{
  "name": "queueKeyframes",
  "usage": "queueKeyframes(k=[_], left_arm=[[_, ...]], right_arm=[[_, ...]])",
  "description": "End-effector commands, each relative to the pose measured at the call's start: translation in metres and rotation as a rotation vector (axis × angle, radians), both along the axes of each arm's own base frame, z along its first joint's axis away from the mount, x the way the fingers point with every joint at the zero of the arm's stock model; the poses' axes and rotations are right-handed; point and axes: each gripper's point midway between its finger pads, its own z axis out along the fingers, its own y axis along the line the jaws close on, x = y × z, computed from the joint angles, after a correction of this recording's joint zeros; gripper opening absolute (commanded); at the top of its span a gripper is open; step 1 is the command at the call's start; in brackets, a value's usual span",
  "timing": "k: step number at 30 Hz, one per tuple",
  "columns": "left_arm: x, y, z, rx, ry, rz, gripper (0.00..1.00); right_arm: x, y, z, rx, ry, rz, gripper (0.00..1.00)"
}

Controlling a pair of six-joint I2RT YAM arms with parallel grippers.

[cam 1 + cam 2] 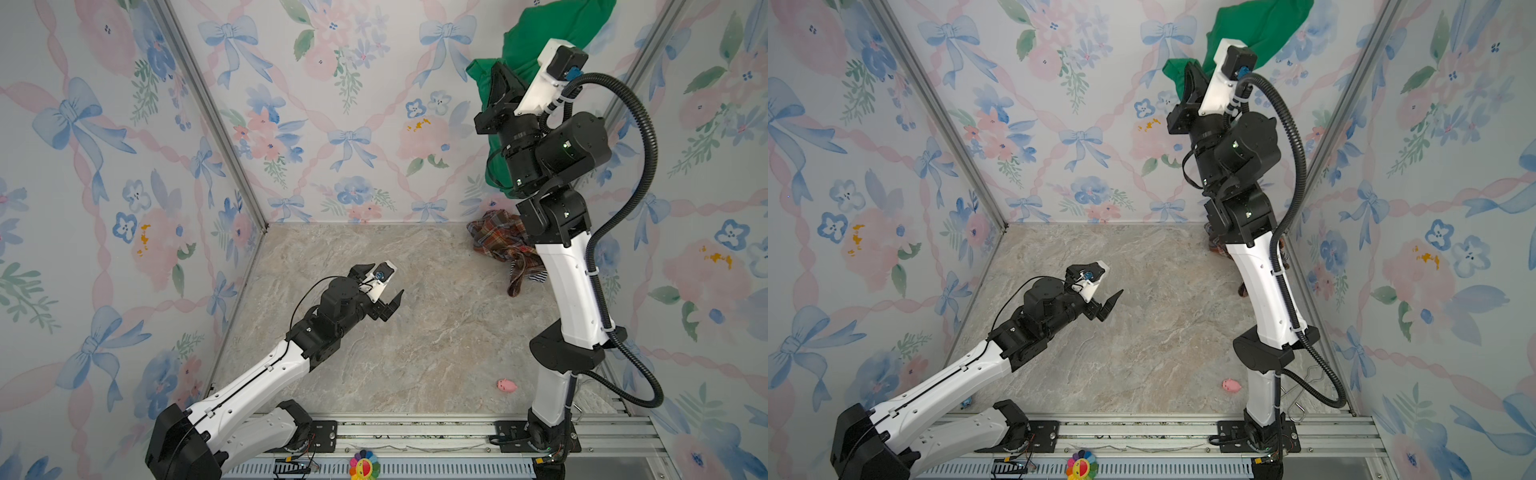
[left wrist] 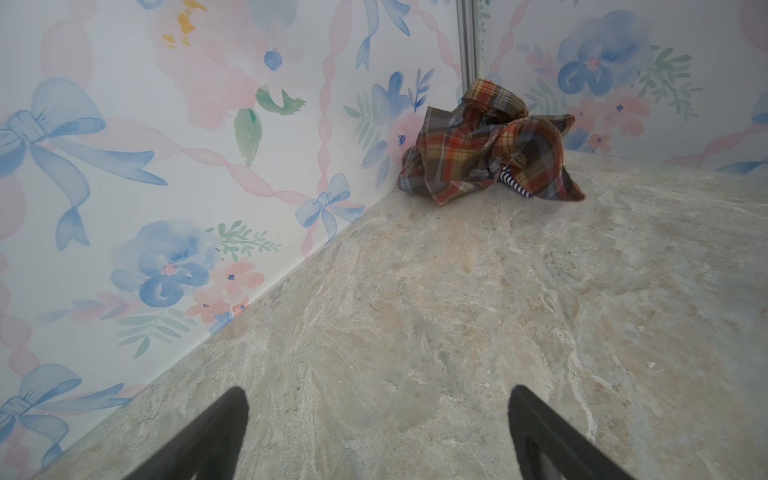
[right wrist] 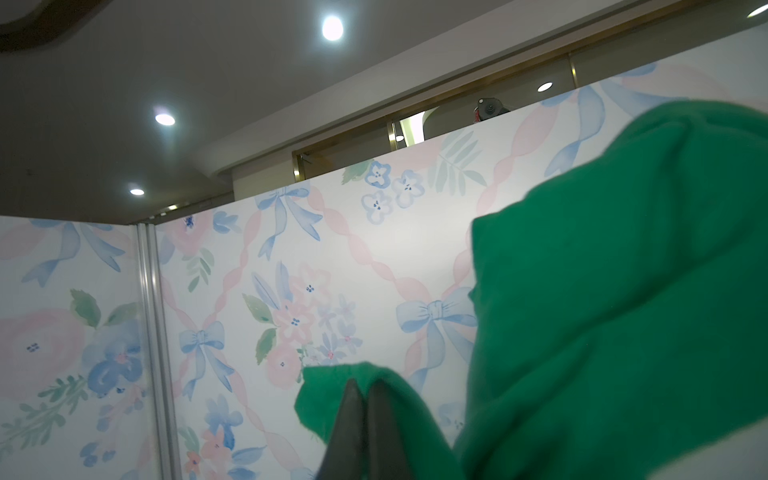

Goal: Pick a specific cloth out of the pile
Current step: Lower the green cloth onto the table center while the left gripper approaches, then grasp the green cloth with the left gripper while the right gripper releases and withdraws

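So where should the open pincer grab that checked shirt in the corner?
Probably the raised fold on top of the checked shirt, coming from above or from the open side. The shirt sits crumpled in the corner of the walls, so there is no room behind it. The left pincer is open and facing it.
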Motion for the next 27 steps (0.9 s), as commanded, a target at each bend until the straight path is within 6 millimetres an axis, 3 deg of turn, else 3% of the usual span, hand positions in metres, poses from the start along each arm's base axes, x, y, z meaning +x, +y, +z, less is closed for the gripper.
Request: queueKeyframes(k=[1, 5, 11, 15, 18, 19, 20, 22, 25, 27], left_arm=[[0.007, 0.020, 0.021, -0.040, -0.054, 0.069, 0.98], [0.015, 0.048, 0.029, -0.046, -0.086, 0.150, 0.98], [0.026, 0.091, 0.027, 0.028, -0.109, 0.322, 0.98], [0.027, 0.108, 0.025, 0.046, -0.119, 0.375, 0.98], [0.031, 0.111, 0.019, 0.065, -0.102, 0.396, 0.98], [0.033, 0.114, 0.015, 0.072, -0.089, 0.418, 0.98], [0.036, 0.120, 0.012, 0.080, -0.071, 0.452, 0.98], [0.044, 0.134, 0.003, 0.090, -0.018, 0.535, 0.98], [0.060, 0.159, -0.016, 0.068, 0.098, 0.659, 0.98], [0.072, 0.174, -0.037, 0.038, 0.217, 0.726, 0.96]], right_arm=[[0.043, 0.045, -0.047, 0.113, 0.108, 0.178, 0.00], [0.068, 0.102, -0.107, 0.080, 0.255, 0.294, 0.00], [0.071, 0.178, -0.205, -0.009, 0.408, 0.375, 0.00], [0.071, 0.201, -0.288, -0.015, 0.526, 0.393, 0.00], [0.068, 0.206, -0.348, -0.033, 0.616, 0.397, 0.03], [0.066, 0.205, -0.363, -0.041, 0.633, 0.396, 0.14], [0.063, 0.202, -0.376, -0.047, 0.650, 0.394, 0.32], [0.057, 0.192, -0.398, -0.070, 0.682, 0.372, 0.41], [0.040, 0.167, -0.417, -0.110, 0.728, 0.319, 0.76], [0.024, 0.145, -0.428, -0.137, 0.765, 0.281, 0.91]])
